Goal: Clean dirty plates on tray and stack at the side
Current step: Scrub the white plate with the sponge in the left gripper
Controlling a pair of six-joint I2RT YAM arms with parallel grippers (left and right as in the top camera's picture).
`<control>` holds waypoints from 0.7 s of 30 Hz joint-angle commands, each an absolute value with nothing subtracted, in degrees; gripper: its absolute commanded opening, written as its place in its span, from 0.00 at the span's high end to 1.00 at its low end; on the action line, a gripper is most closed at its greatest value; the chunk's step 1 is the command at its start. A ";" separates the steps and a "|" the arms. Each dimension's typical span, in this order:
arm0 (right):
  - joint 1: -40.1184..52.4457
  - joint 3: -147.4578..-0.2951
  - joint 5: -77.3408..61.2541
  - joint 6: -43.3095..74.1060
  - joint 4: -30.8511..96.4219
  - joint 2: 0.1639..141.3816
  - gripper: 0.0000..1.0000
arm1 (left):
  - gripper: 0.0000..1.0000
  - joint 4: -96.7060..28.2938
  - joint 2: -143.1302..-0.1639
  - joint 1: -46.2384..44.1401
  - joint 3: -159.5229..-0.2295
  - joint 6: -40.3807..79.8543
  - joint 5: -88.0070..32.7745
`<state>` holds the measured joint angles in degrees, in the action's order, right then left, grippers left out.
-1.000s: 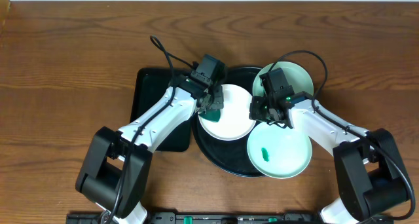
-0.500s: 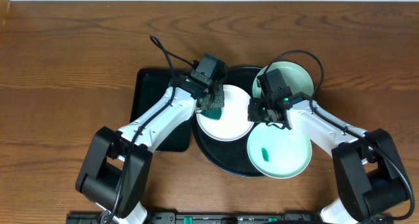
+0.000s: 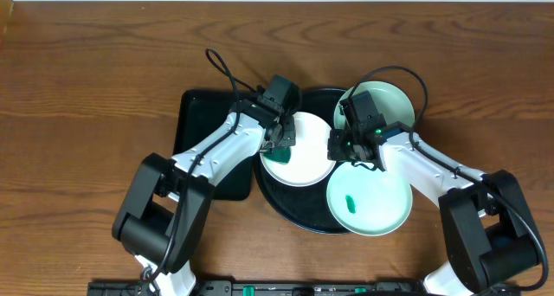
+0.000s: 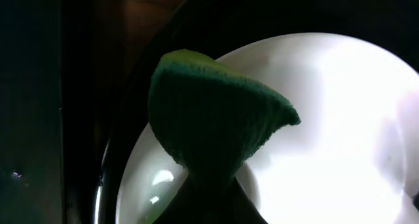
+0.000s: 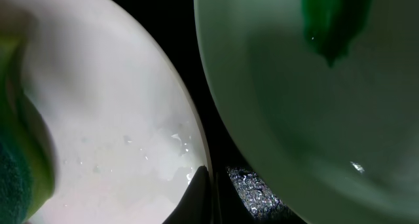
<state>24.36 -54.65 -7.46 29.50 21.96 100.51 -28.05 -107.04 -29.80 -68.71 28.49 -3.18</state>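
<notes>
Round black tray (image 3: 279, 201) sits mid-bench (image 3: 86, 71). On its left half lies the white plate (image 3: 307, 162). Left jaws clamp a green sponge (image 4: 209, 116), which is pressed on that plate's left part, near the tray's left rim. Right jaws are closed tight at the white plate's right rim, about tray centre; whether they pinch the rim I cannot tell. Mint plate (image 3: 381, 205) with a green smear (image 3: 350, 202) overlaps the tray's near-right rim. Second mint plate (image 3: 394, 101) is at the tray's far-right rim. Rectangular black tray (image 3: 195, 114) is just left of the round tray
</notes>
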 commanded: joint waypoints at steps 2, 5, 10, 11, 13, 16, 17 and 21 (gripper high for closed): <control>24.86 -54.41 -5.87 28.64 21.82 100.77 0.99 | 0.92 -28.38 -107.48 -29.95 -68.18 28.14 -1.80; 24.86 -54.41 -5.85 28.64 21.82 100.77 0.99 | 0.92 -29.10 -107.48 -29.95 -68.18 28.16 -1.39; 24.86 -54.41 -5.85 28.64 21.82 100.77 0.99 | 0.92 -30.50 -107.50 -29.98 -67.64 28.16 1.21; 24.86 -54.41 -5.85 28.64 21.80 100.77 0.99 | 0.92 -30.50 -107.55 -29.93 -67.59 28.14 1.19; 24.86 -54.41 -5.85 28.64 21.80 100.77 0.99 | 0.92 -30.46 -107.63 -29.95 -67.59 28.16 1.19; 24.86 -54.41 -5.85 28.64 21.82 100.77 0.99 | 0.92 -30.28 -108.36 -29.98 -67.59 28.18 1.15; 24.86 -54.41 -5.85 28.64 21.82 100.77 0.99 | 0.93 -30.26 -108.79 -29.98 -67.59 28.18 1.15; 24.86 -54.41 -5.85 28.64 21.85 100.77 0.99 | 0.92 -29.76 -112.53 -29.98 -67.59 28.18 1.08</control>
